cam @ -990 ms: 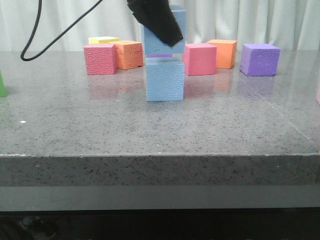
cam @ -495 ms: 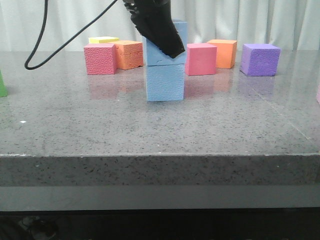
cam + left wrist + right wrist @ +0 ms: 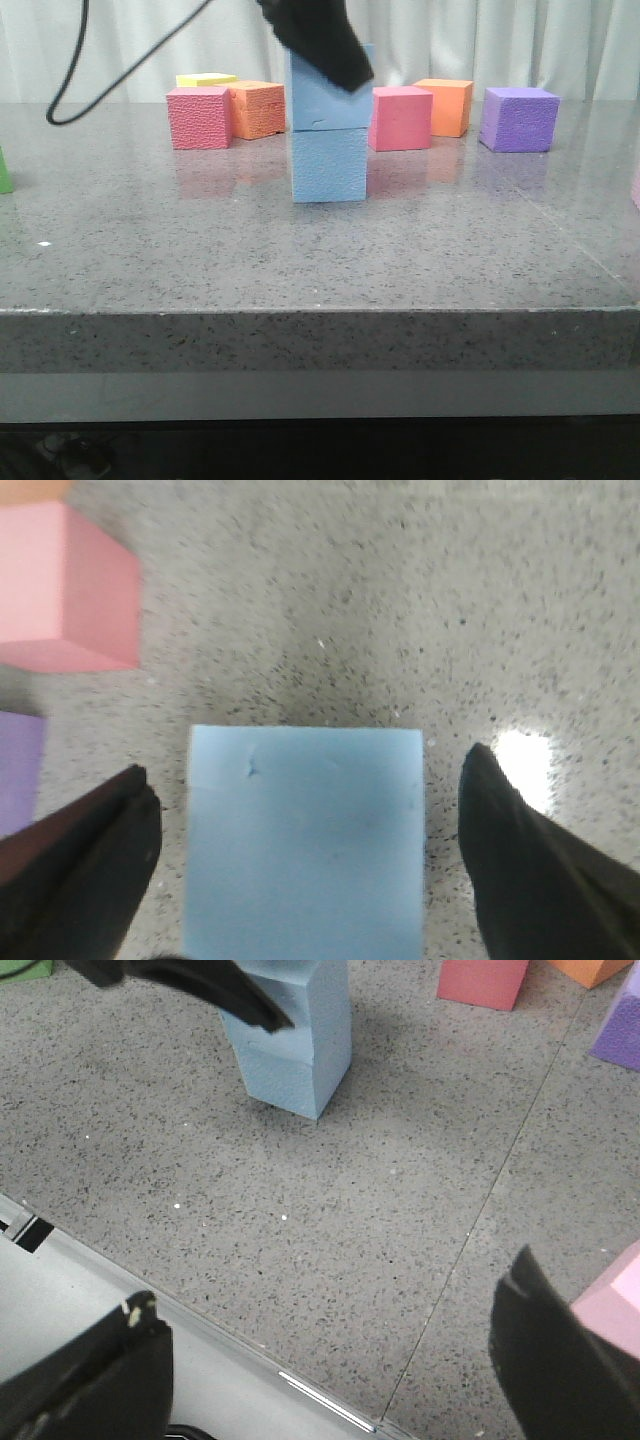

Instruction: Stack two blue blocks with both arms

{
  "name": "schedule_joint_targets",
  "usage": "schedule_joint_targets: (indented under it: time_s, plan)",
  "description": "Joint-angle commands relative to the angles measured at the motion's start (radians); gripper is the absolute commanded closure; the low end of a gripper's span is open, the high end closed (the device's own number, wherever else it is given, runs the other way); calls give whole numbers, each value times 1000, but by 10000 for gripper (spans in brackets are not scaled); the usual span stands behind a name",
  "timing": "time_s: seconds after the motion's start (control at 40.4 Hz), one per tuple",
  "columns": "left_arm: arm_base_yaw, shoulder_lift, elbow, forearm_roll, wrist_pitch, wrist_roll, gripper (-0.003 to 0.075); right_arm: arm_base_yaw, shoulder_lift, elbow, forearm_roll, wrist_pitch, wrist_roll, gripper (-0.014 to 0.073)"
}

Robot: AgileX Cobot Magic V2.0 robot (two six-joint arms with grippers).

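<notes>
Since the earliest picture the upper pale sky-blue foam cube point(image 3: 326, 92) has come down and now sits directly on the lower pale sky-blue foam cube point(image 3: 328, 165), near the middle of the grey speckled stone desk point(image 3: 300, 260). Back then a gap showed between them. Now the two faces meet, and the edges look nearly flush in the front view.

The black left end effector point(image 3: 305, 870) stands wide open around the top cube, with a clear gap on each side, so it holds nothing. To finish well, I think it should rise straight up without any sideways drift, because light foam can tip from one brush of a finger.

The black right end effector point(image 3: 330, 1360) is also spread wide and empty. It hangs over the near edge of the desk, well apart from the stack.

In the front view the left arm hides the top corner of the upper cube. The left wrist view cuts off this cube's near edge, and the lower cube is fully hidden there
</notes>
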Motion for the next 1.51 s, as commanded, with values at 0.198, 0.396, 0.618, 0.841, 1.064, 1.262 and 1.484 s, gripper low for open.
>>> schedule_joint_targets:
  time_s: [0.198,0.396,0.618,0.841,1.064,1.262,1.484]
  plan:
    - [-5,-204,-32,-40,-48,-148,130,-2,-8,-25,2,-65,-2,-49]
    - [-5,-264,-32,-15,-56,-392,133,-2,-8,-25,2,-65,-2,-49]
    - [-5,-341,-32,157,10,-778,133,-2,-8,-25,2,-89,-2,-49]
    - [-5,-471,31,194,40,-866,133,-2,-8,-25,-19,-40,-2,-49]
    - [-5,-710,389,242,-77,-876,133,-2,-31,-26,-102,15,64,-49]
    - [-5,-960,781,234,-277,-878,133,-1,-109,-17,-98,35,64,-49]
    - [-5,-1172,1079,224,-393,-878,133,-1,-234,98,-81,-15,64,-49]
